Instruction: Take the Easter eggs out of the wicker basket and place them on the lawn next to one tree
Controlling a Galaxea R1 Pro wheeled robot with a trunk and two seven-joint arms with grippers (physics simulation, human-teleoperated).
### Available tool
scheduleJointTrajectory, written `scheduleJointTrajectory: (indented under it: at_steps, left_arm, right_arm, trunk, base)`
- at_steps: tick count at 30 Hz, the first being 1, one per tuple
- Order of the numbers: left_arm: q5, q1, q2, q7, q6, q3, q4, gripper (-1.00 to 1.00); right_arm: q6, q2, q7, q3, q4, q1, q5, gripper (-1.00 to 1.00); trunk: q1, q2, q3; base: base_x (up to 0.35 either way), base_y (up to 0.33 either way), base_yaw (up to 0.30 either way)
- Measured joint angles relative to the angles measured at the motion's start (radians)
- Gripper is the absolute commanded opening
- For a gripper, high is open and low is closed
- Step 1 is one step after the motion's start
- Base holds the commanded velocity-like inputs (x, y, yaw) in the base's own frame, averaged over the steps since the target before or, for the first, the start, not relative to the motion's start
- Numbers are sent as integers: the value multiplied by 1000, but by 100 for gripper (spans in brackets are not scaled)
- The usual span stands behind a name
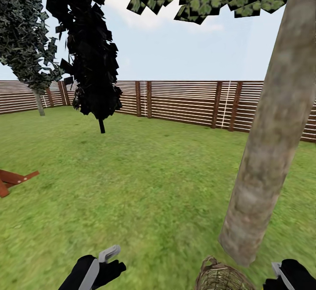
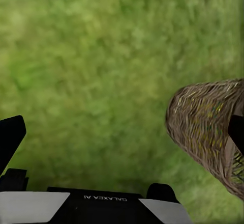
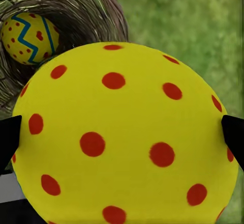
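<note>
Two Easter eggs can be counted. One egg (image 3: 124,137) looms large in the right wrist view, yellow with red dots, and the right claw (image 3: 122,137) is clenched on it, a dark fingertip (image 3: 9,137) pressing at each side. A second egg (image 3: 29,38), with its blue-green zigzag band, lies inside the wicker basket (image 3: 86,15) in the upper left of that frame. A third cannot be made out.

One basket stands on the lawn (image 1: 145,184), its rim (image 1: 219,277) at the bottom edge of the head view, just beside the foot of one thick pale trunk, the tree (image 1: 272,127) rising at the right of the frame. In the left wrist view the basket's woven wall (image 2: 208,127) fills the right side, with bare grass beside it.

The left claw (image 1: 112,255) hangs at the lower left of the head view over open grass, grasping nothing, its fingers apart.

The grass runs wide and unobstructed across the middle of the frame. Two darker trees stand at the upper left, one near-black and narrow (image 1: 94,48). A slatted wooden fence (image 1: 184,101) closes the garden along the back. A reddish wooden piece (image 1: 13,180) juts in at the left edge.
</note>
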Motion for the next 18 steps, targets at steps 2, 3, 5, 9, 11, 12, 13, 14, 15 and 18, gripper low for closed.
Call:
scheduleJointTrajectory:
  at_steps: [2,3,5,9,11,12,13,14,15,18]
  left_arm:
    - [0,0,0,0,0,0,0,100]
    - [0,0,0,0,0,0,0,100]
    - [0,0,0,0,0,0,0,100]
    - [0,0,-1,0,0,0,0,100]
    - [0,0,-1,0,0,0,0,100]
    - [0,0,-1,0,0,0,0,100]
    - [0,0,-1,0,0,0,0,100]
    - [0,0,-1,0,0,0,1,100]
    - [0,0,-1,0,0,1,2,100]
    - [0,0,0,0,0,0,2,100]
  right_arm:
    - [-3,-2,1,0,-1,0,0,-100]
    - [-1,-2,1,0,-1,0,1,-100]
    - [-5,-1,2,0,-9,0,2,-100]
    - [-67,8,1,7,-31,0,4,-100]
    - [-85,4,5,3,-31,0,1,-100]
    - [-87,0,6,1,-32,0,-2,-100]
    - [-88,-5,6,0,-33,0,-4,-100]
    - [-88,-8,8,0,-33,1,-6,-100]
    - [-89,-10,7,0,-34,0,-7,-100]
    - [-90,-12,7,0,-34,0,-6,-100]
  trunk:
    - [0,0,0]
    - [0,0,0]
    - [0,0,0]
    - [0,0,0]
    - [0,0,0]
    - [0,0,1]
    - [0,0,1]
    - [0,0,1]
    - [0,0,2]
    - [0,0,4]
  base:
    - [0,0,-4]
    - [0,0,-1]
    - [0,0,0]
    - [0,0,-36]
    - [0,0,-232]
    - [0,0,-270]
    - [0,0,-282]
    - [0,0,-287]
    - [0,0,-289]
    - [0,0,-286]
